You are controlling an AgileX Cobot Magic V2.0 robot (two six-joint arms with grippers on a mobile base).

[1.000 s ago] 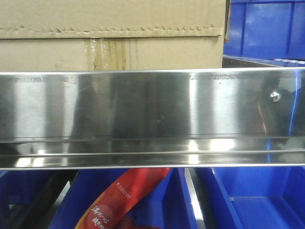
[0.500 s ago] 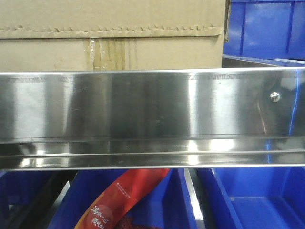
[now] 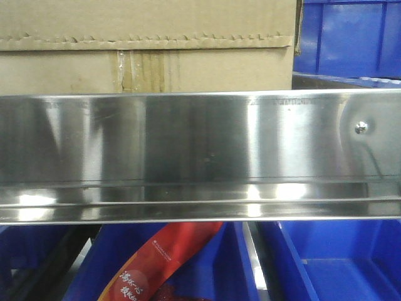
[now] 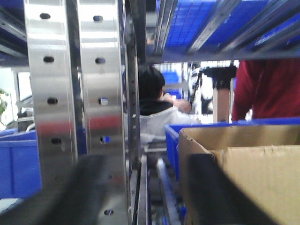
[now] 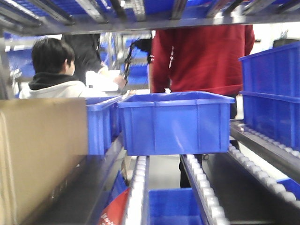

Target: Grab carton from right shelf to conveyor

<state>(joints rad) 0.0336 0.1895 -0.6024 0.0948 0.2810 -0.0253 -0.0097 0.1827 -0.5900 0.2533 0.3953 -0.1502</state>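
carton: 1; right shelf: 1 screw; left fingers spread; right fingers unseen

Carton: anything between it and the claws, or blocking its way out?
Yes. The shelf's steel front rail covers the lower front of the carton; it likely must clear that. Nothing visible between left claw and carton.

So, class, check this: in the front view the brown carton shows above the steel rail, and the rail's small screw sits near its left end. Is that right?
Not quite. The carton does show above the steel rail, but the small screw sits near the rail's right end in the picture, not its left. The exterior front-facing view shows this.
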